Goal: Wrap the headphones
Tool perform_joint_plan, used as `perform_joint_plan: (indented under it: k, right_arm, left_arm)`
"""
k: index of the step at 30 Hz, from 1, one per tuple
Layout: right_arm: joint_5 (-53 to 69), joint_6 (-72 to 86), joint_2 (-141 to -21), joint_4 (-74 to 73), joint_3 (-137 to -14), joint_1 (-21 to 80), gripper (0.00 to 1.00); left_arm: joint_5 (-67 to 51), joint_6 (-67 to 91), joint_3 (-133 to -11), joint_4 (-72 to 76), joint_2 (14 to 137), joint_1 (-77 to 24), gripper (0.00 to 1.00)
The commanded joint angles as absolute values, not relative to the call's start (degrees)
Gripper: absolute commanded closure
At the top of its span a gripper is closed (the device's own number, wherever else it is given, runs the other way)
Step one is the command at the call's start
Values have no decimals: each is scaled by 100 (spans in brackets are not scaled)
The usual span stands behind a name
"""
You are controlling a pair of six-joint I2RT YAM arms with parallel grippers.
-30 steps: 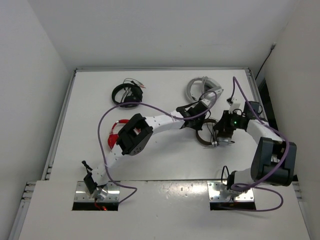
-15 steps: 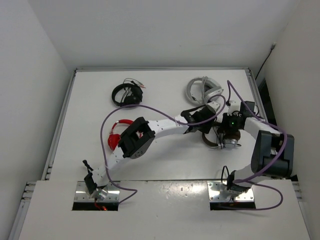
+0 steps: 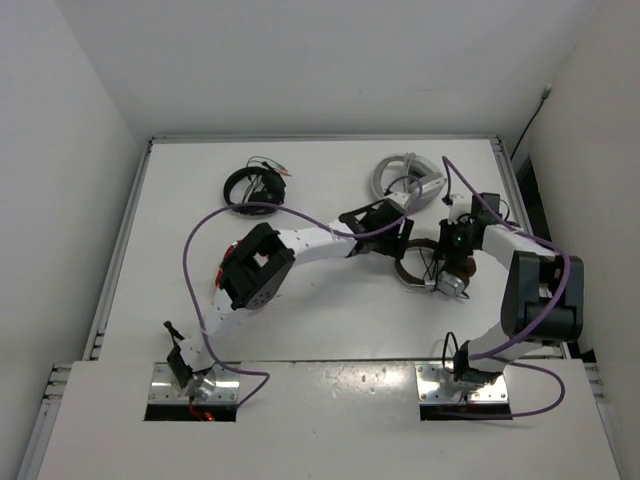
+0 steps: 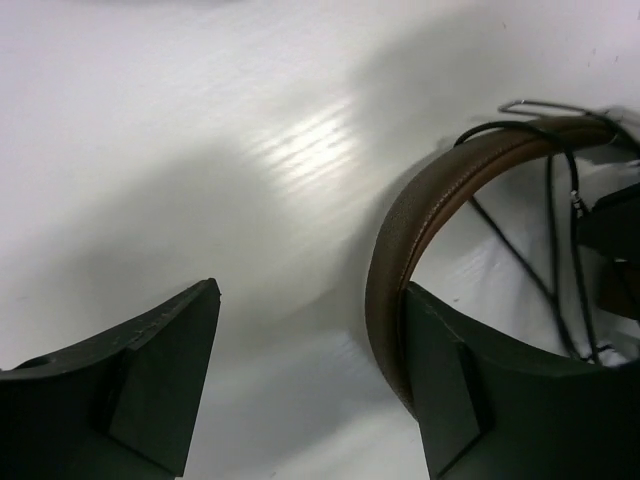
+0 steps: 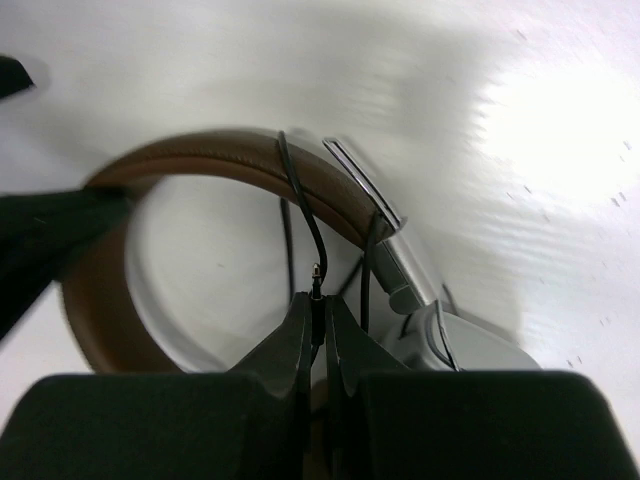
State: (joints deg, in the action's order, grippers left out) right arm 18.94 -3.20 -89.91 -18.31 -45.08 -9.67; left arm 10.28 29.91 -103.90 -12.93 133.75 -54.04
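Note:
The headphones lie right of the table's middle, with a brown headband, a silver ear-cup and a thin black cable looped over the band. My left gripper is open. The headband runs along the inner face of its right finger, and only bare table lies between the jaws. My right gripper is shut on the cable's plug end, just inside the headband's arc. In the top view the left gripper and the right gripper flank the headband.
White-grey headphones lie just behind the two grippers. Black headphones sit at the back left. Red headphones are mostly hidden under my left arm's elbow. The table's raised rim runs along the back.
My left gripper has gone from shut to open, letting go of the headband. The left arm has swung slightly back and left. The right gripper stays shut on the cable.

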Motion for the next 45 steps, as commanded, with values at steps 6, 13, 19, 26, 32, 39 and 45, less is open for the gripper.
perform_joint_plan:
  k: [6,13,19,26,32,39,45]
  right_arm:
    - [1494,-870,-9018,-1986,-4869,-738,100]
    - [1363,-940,-9185,-1978,-4922,-318,100]
    - [1178,-888,-9456,-1978,-5159,-132,100]
    - [1107,-888,-9571,-1978,-5273,-79,92]
    - [1519,-826,-9203,-2283,-5273,-131,75]
    - [2021,-827,-8201,-2698,-5326,-70,68]
    - [2391,-765,-7516,-3163,-5502,-123,66]
  left_arm:
    - [932,3164,-9572,-950,11726,-4580,24]
    - [168,3103,-9457,-896,11663,-4456,24]
    - [352,2821,-9054,-511,11470,-4676,18]
    - [149,3234,-8903,-343,11303,-4395,18]
    - [202,3023,-8903,-343,11241,-4342,18]
    - [404,2962,-8903,-448,11127,-4342,18]
    - [606,2629,-8965,-694,11013,-4342,8]
